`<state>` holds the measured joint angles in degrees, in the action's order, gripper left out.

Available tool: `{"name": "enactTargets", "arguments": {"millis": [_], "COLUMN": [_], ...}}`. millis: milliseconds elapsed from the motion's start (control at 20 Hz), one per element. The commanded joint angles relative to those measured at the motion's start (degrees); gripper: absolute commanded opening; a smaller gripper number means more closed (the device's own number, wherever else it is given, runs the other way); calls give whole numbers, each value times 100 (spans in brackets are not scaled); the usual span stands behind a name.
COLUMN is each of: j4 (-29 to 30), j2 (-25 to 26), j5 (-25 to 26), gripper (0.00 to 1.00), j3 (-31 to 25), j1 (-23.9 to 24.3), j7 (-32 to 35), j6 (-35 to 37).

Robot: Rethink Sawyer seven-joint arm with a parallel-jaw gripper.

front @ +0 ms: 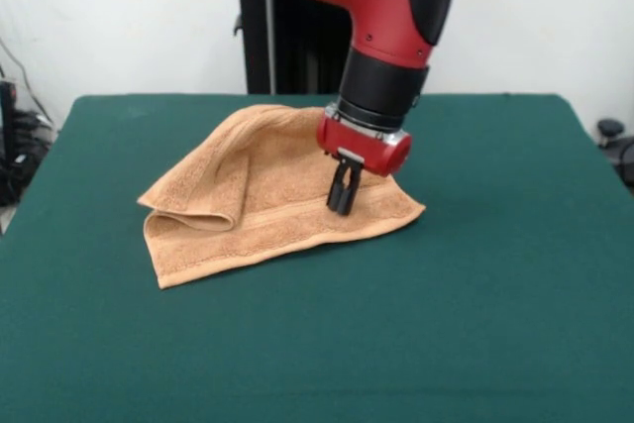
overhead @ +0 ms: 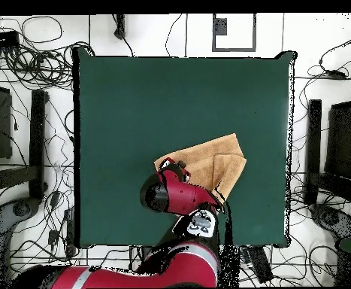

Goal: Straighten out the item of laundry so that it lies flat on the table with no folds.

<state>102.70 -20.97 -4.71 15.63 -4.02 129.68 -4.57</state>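
Note:
The light orange-tan towel (front: 260, 180) lies on the dark green table (front: 495, 294), a little behind its middle. Its left part is folded over on itself, with a rounded fold at the front left, and its right part lies flat with a woven band along the front edge. My gripper (front: 342, 207) points down onto the towel's right part, near the front right corner. Its fingers stand close together with their tips pressed into the cloth. In the overhead view the towel (overhead: 217, 159) shows beside the red arm (overhead: 180, 194), which partly hides the gripper.
The black pedestal (front: 287, 47) stands behind the table's far edge. Cables and dark equipment lie on the floor around the table (overhead: 133, 113) in the overhead view. Green cloth stretches wide in front of and beside the towel.

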Motion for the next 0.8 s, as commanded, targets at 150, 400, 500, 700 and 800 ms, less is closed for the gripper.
{"name": "enactTargets", "arguments": {"millis": [150, 400, 500, 700, 800], "j4": [-266, 40, 157, 356, 438], "j2": [310, 11, -109, -290, -359], "j5": [-655, -819, -993, -1319, -1449], "gripper": [0, 0, 0, 0, 0], "j3": [-827, -1426, -1509, -1589, -1607], "j1": [-20, 185, 142, 52, 36], "j7": [1248, 1505, 1620, 1704, 1715], "j6": [-392, -305, -185, 64, 89]}}
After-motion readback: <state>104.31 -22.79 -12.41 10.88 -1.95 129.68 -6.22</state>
